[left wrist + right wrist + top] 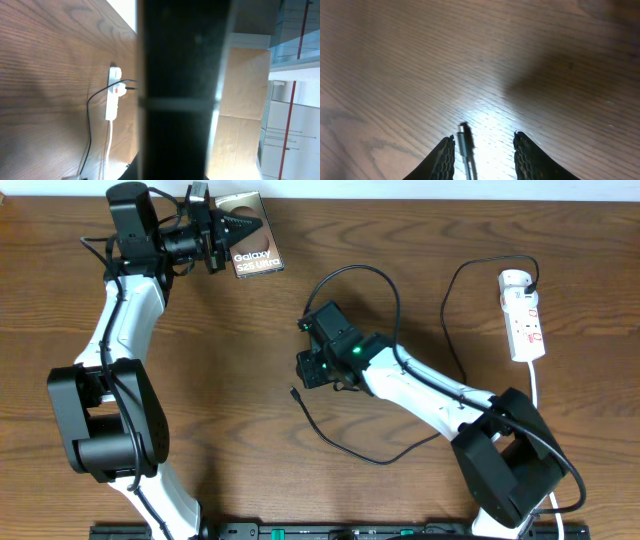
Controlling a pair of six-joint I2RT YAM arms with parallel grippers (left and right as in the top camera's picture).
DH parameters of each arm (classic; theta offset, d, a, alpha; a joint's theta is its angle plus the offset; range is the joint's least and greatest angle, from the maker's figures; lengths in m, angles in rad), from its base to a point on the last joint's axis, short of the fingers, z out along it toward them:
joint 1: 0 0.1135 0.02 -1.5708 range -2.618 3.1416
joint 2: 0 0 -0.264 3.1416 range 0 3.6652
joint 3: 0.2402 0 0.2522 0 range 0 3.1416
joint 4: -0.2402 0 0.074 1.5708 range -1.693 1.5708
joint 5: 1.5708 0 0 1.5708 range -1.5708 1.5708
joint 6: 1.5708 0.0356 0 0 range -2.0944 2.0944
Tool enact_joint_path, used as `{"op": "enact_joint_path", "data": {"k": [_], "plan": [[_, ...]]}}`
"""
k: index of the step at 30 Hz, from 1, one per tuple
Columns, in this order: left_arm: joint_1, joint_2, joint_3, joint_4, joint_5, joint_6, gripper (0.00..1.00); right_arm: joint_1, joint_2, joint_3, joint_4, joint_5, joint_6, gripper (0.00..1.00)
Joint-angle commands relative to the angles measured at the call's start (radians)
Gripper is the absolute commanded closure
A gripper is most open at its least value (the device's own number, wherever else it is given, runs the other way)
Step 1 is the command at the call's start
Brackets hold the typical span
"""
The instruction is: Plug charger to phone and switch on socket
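Observation:
The phone, a dark-brown slab with white "Galaxy" text, is at the back left of the table. My left gripper is shut on its left end. In the left wrist view the phone is a dark band filling the middle. The charger cable loops over the table and its plug tip lies on the wood. My right gripper is open just behind the tip. In the right wrist view the tip lies between the open fingers, close to the left one. The white socket lies at the far right.
The socket also shows in the left wrist view, with its white cord trailing from it. In the overhead view the cord runs toward the front past the right arm's base. Black cable loops lie behind the right arm.

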Motion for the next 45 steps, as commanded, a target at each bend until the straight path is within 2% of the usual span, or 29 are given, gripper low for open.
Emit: {"op": "enact_joint_path", "data": {"k": [1, 8, 22, 27, 36, 45], "plan": [[0.005, 0.0, 0.02, 0.011, 0.026, -0.014, 0.93, 0.027, 0.036, 0.023, -0.013, 0.043, -0.003, 0.64], [0.005, 0.0, 0.02, 0.011, 0.029, -0.023, 0.93, 0.098, 0.062, 0.023, -0.044, 0.05, -0.048, 0.65], [0.002, 0.0, 0.02, -0.026, 0.026, -0.056, 0.93, 0.219, 0.07, 0.023, -0.049, 0.246, -0.068, 0.63], [0.003, 0.0, 0.02, -0.034, 0.024, -0.056, 0.93, 0.231, 0.105, 0.056, -0.074, 0.246, -0.09, 0.63], [0.003, 0.0, 0.02, -0.035, 0.024, -0.057, 0.93, 0.246, 0.213, 0.187, -0.218, 0.265, -0.114, 0.64], [0.003, 0.0, 0.02, -0.035, 0.024, -0.057, 0.93, 0.238, 0.213, 0.187, -0.22, 0.265, -0.103, 0.67]]}}
